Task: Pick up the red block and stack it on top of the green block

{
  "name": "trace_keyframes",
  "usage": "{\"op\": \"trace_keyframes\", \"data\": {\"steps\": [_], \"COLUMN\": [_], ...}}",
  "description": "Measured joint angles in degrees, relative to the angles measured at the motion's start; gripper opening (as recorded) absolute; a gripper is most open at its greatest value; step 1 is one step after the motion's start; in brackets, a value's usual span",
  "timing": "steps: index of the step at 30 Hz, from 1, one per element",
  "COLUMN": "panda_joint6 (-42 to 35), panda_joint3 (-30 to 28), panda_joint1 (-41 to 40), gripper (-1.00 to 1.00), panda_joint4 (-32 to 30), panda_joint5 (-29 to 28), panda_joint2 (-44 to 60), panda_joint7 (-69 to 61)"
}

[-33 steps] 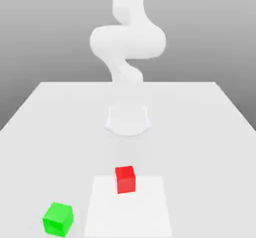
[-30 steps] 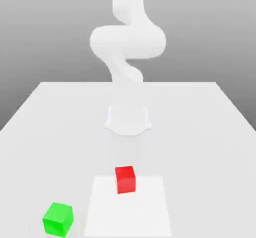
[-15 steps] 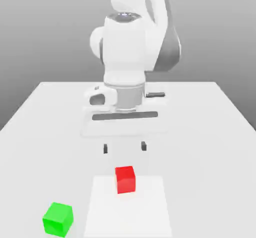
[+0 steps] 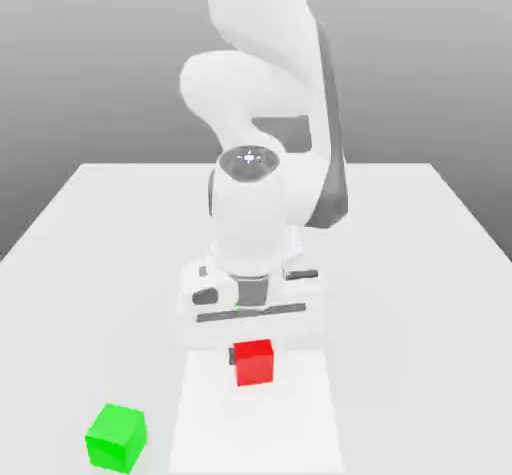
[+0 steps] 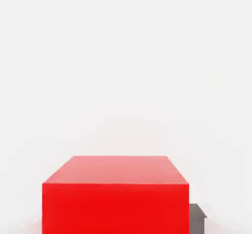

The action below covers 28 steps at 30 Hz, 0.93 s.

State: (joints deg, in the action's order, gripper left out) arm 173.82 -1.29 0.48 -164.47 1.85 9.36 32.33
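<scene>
You've got a big pale table [image 4: 420, 313] here, almost white and pretty washed out, with its far edge running straight across behind the arm [image 4: 250, 208] and its sides spreading toward you in the exterior view. Behind it there's just a plain grey backdrop [image 4: 80, 53] — lighter up top, darker down near the table's far edge. On the near part of the surface you can see a brighter white patch [image 4: 255, 423], kinda squarish, a shade lighter than the rest.

Your red block [image 4: 254, 363] sits at the far end of that patch, right below the hand, and your gripper [image 4: 252, 359] is closed on it, with a dark fingertip up against its side toward the exterior view's left. In the hand view the block looms large against a blank, near-white surface, one dark grey fingertip poking out beside it.

Your green block [image 4: 116, 438] is on the table off the patch, near the front toward the exterior view's left — well apart from the red one, turned at a bit of an angle, nothing on top of it.
</scene>
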Motion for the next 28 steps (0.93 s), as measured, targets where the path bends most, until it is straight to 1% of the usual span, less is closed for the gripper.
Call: {"op": "trace_keyframes", "data": {"steps": [6,8,13,19,21,24,25,28], "panda_joint6": [-10.14,-12.95,-18.57,-24.97,-23.96,-19.05,-17.81,-17.81], "panda_joint3": [-0.92,-1.82,-3.89,-6.24,-6.32,-5.54,-5.29,-5.29], "panda_joint1": [0.26,-0.64,-5.3,-11.01,-11.83,-12.64,-12.86,-12.86], "gripper": [-1.0,-1.0,-1.0,-1.0,-1.0,-1.0,1.0,1.0], "panda_joint4": [-1.66,0.29,9.96,22.36,24.43,25.27,25.37,25.37], "panda_joint5": [-2.18,-1.54,0.71,0.63,1.08,2.65,3.01,3.01], "panda_joint2": [-11.8,-12.57,-8.2,-2.33,0.63,6.41,7.77,7.77], "panda_joint7": [1.56,-0.41,-8.64,-17.04,-18.71,-20.23,-20.51,-20.51]}}
